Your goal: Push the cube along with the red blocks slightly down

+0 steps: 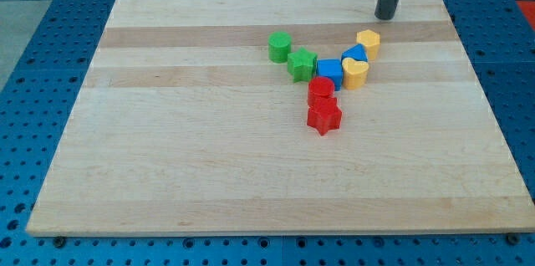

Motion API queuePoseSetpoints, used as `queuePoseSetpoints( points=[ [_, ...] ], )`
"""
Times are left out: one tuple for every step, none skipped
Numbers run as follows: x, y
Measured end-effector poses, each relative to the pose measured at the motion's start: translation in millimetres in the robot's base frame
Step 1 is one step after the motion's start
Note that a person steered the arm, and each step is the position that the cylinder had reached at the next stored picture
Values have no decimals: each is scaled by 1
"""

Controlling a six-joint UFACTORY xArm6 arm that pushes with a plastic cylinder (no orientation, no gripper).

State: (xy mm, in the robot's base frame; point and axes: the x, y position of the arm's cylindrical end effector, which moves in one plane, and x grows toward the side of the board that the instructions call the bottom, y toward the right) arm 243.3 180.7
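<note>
A blue cube [330,72] sits near the board's middle, a little toward the view's top. Just below it, touching, is a red cylinder [321,90], and below that a red star [324,117]. My tip [385,16] is near the board's top edge, up and to the right of the cube, apart from every block.
A green cylinder [280,47] and a green star [302,64] lie left of the cube. A blue triangular block [354,54], a yellow heart [355,74] and a yellow hexagonal block [369,43] crowd its right side. The wooden board [167,149] rests on a blue perforated table.
</note>
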Motion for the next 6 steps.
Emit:
queuePoseSetpoints(
  points=[
    [-3,-22],
    [-3,-22],
    [-3,-22],
    [2,-32],
    [31,-65],
    [37,-70]
  ],
)
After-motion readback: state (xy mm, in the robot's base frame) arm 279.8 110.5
